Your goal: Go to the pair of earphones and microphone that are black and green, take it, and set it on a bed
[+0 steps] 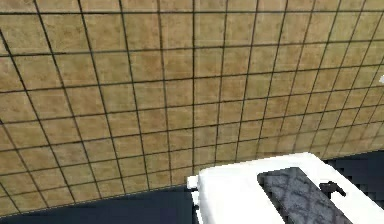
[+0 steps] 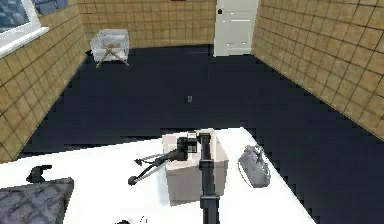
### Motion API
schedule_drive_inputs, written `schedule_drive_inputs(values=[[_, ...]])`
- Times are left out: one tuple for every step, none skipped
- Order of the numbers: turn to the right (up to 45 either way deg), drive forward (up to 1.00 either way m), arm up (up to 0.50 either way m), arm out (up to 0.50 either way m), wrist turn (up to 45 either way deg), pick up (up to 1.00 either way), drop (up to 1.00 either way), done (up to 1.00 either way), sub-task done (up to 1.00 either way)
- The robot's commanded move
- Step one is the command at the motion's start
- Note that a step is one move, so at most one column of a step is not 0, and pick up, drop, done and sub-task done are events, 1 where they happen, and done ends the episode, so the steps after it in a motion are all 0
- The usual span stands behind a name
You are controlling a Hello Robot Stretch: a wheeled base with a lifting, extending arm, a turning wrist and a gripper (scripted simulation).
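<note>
My arm (image 2: 205, 178) rises from the bottom edge over a white bed (image 2: 100, 165). Its gripper (image 2: 165, 157) sits at the far end, in front of a tan cardboard box (image 2: 182, 182) that stands on the bed. Thin dark lines run from the gripper down to the left over the sheet. I cannot tell whether the gripper holds anything, and no black and green earphones can be made out. In the forward view the bed's corner (image 1: 230, 190) shows with a dark quilted pillow (image 1: 300, 195) on it.
A grey bag (image 2: 255, 165) lies right of the box. A small dark thing (image 2: 40, 173) and a quilted pillow (image 2: 35, 200) lie at the bed's left. Beyond are dark floor, a white door (image 2: 233, 28), a white wire stand (image 2: 110, 45) and a tiled wall (image 1: 180, 80).
</note>
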Motion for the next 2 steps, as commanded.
schedule_drive_inputs(values=[[0.0, 0.00, 0.00, -0.08, 0.0, 0.00, 0.00, 0.00, 0.00], [0.0, 0.00, 0.00, 0.00, 0.0, 0.00, 0.00, 1.00, 0.00]])
